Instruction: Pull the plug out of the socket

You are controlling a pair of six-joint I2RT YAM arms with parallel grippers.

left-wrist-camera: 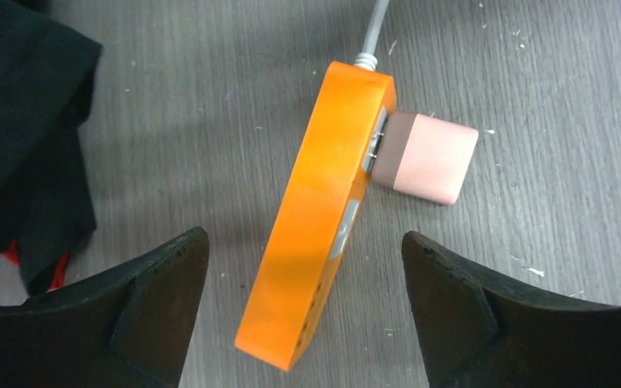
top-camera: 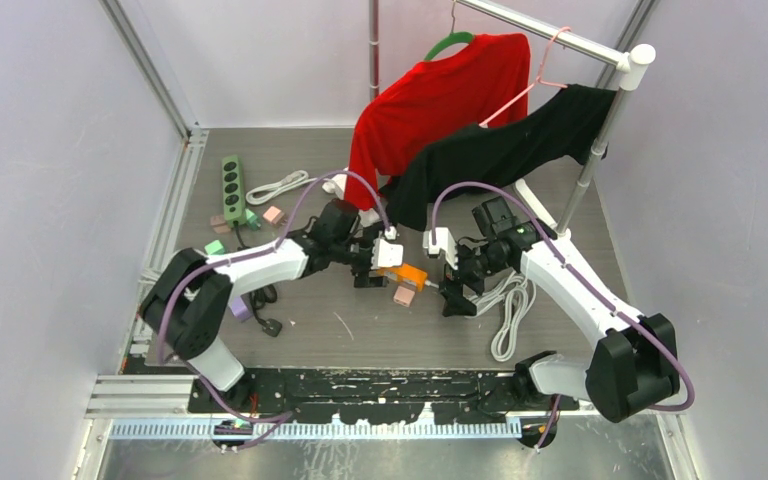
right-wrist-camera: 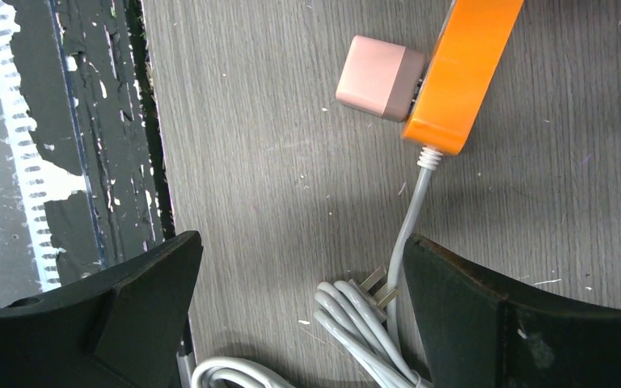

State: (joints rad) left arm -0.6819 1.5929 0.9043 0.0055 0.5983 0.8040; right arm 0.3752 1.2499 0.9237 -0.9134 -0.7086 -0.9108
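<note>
An orange socket block [left-wrist-camera: 319,218] stands on its edge on the grey table, with a pink cube plug [left-wrist-camera: 425,156] plugged into its side. Both also show in the top view, the socket [top-camera: 407,275] with the plug [top-camera: 404,295] in front of it, and in the right wrist view, the socket [right-wrist-camera: 462,73] and the plug [right-wrist-camera: 380,78]. My left gripper [left-wrist-camera: 303,307] is open, its jaws standing either side of the socket's near end without touching. My right gripper [right-wrist-camera: 299,315] is open and empty, above the socket's grey cord [right-wrist-camera: 408,234].
A coiled grey cable with bare prongs [right-wrist-camera: 364,319] lies under my right gripper. A red shirt [top-camera: 440,95] and a black shirt [top-camera: 505,150] hang on a rack [top-camera: 600,140]. A green power strip [top-camera: 231,187], small coloured plugs [top-camera: 272,214] and a white cable [top-camera: 277,186] lie far left.
</note>
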